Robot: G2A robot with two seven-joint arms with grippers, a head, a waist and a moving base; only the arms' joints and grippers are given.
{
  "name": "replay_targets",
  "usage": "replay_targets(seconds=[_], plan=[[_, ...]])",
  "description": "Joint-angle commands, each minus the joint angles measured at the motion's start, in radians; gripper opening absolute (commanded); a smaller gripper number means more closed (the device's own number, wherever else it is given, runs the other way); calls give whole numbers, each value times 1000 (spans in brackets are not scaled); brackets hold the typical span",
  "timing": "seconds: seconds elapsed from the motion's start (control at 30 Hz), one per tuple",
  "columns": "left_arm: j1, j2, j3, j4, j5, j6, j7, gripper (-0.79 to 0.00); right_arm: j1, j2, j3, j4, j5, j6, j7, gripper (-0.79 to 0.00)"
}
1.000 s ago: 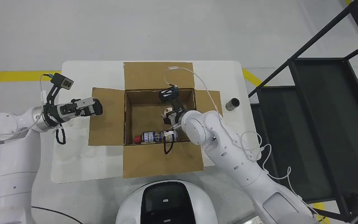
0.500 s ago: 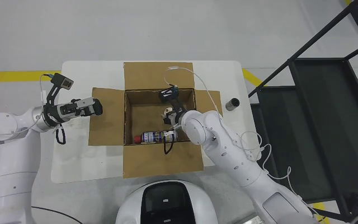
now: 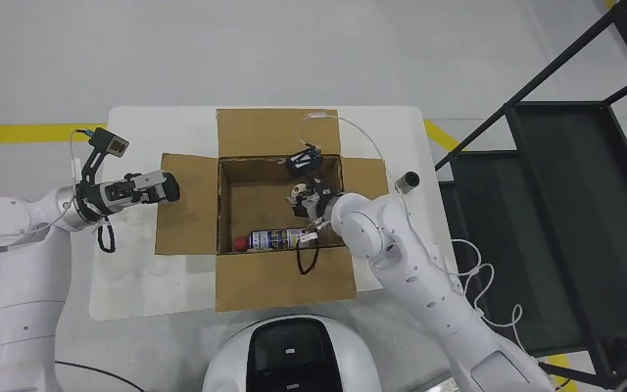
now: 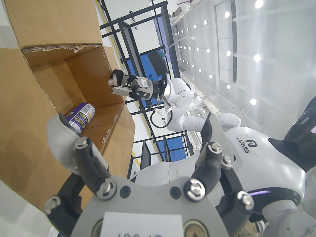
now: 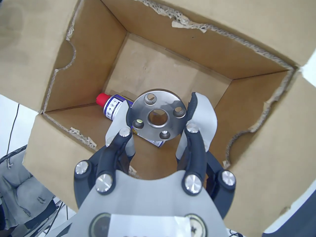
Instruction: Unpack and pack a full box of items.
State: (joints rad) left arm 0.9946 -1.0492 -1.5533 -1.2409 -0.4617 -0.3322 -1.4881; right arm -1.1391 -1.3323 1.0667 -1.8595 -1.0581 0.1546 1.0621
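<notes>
The white surface holds a big brown cardboard box. Its four flaps are folded out flat, and their edges are torn and bumpy.

The right arm reaches over the open box from the right side. The left arm stays off to the left, well apart from the box. The left jaws are spread wide with nothing in them.

A spray can lies on its side on the floor of the box, close to the wall nearest the robot. It is a smooth, round tube with a printed label. Its long side runs across the box, and its red cap points toward the left arm's side.

The right jaws are closed on a metal disc, gripping it by its rim. The disc is flat, round and shiny (a big hole in the middle and four small ones around it). It hangs over the inside of the box, not right above the can, which lies nearer the robot than the jaws. The right arm is much nearer to it than the left. If the disc goes down here, it should clear the can.

A small dark cylinder stands on the surface just to the right of the box.
</notes>
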Motion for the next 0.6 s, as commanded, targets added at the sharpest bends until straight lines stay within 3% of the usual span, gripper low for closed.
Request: replay_targets(seconds=[0.0, 0.27, 0.57], plan=[[0, 0, 0, 0, 0, 0, 0, 0, -45, 11, 48, -70, -17, -10, 25, -785], [0, 0, 0, 0, 0, 0, 0, 0, -261, 56, 328, -230, -41, -84, 59, -785], [0, 0, 0, 0, 0, 0, 0, 0, -465, 77, 573, -150, -7, -99, -66, -785]])
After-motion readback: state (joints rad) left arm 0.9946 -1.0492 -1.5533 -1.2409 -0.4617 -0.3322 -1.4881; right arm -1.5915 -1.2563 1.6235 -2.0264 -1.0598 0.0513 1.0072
